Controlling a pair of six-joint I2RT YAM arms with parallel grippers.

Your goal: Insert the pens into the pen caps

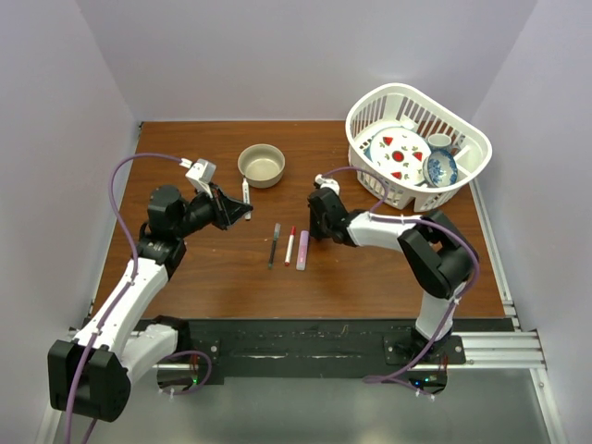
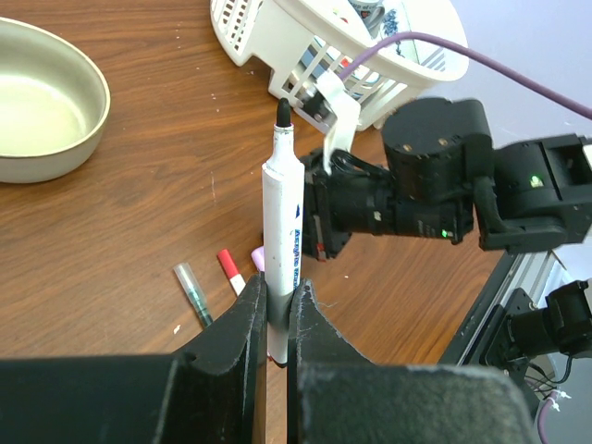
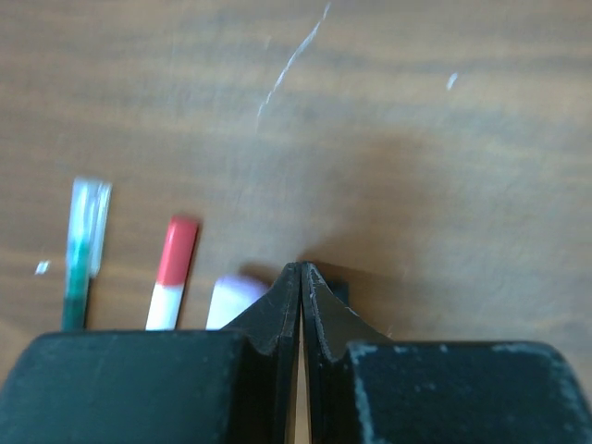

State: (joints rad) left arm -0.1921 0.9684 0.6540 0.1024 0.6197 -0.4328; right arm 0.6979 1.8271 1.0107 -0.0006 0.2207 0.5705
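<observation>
- Left wrist view is showing my left pincer [image 2: 277,310] gripping the white pen [image 2: 282,222] low on its barrel, jaws clamping both sides. I am holding it nearly level with its bare black tip pointing away from me, which I judge is leaving that end free for a cap to slide on.
- Just past it on the tabletop [image 2: 139,213], the dark pen [image 2: 191,291], the red-capped pen [image 2: 228,266] and the end of the pink marker [image 2: 259,254] are lying side by side, near one another but apart.
- Right wrist view is giving what that one is hiding. My right pincer [image 3: 301,277] is pressing fully closed, its tips meeting low over the wood just beside the pink marker. Nothing is showing between them. A small dark patch behind the tips is too blurred for me to name.
- Top external view is adding the layout both wrists are missing. The three pens are lying in a row between my arms, and the held pen is hanging off to their left.
- Farther back, the tan bowl [image 1: 262,165] and the white basket [image 1: 416,102] are sitting well apart from the pens. I am not spotting a loose cap in any view.
</observation>
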